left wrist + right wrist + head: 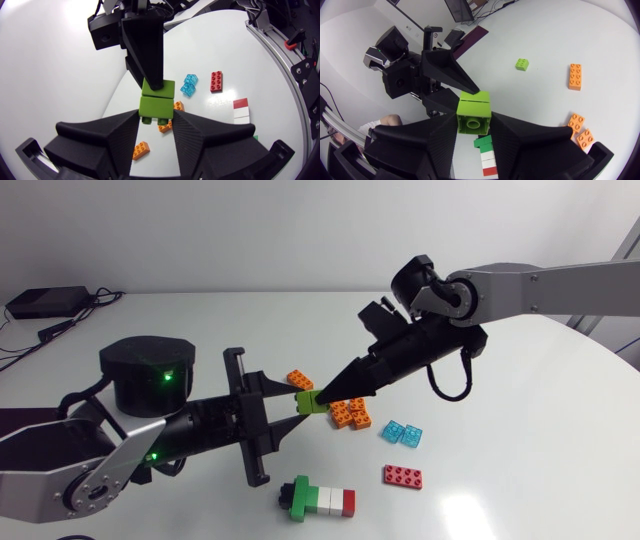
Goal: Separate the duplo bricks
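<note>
Two joined green bricks (312,401) hang above the middle of the table (520,380). The left gripper (156,116) has its jaws clenched on one brick and the right gripper (474,125) on the other. Pulling them apart seems the step in hand. Next, the arms likely need to pull or twist apart, gripping firmly.

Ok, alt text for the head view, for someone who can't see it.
The left gripper and right gripper meet mid-table, both shut on a joined green brick pair. Orange bricks, two blue bricks, a red brick and a green-white-red stack lie on the white table.
</note>
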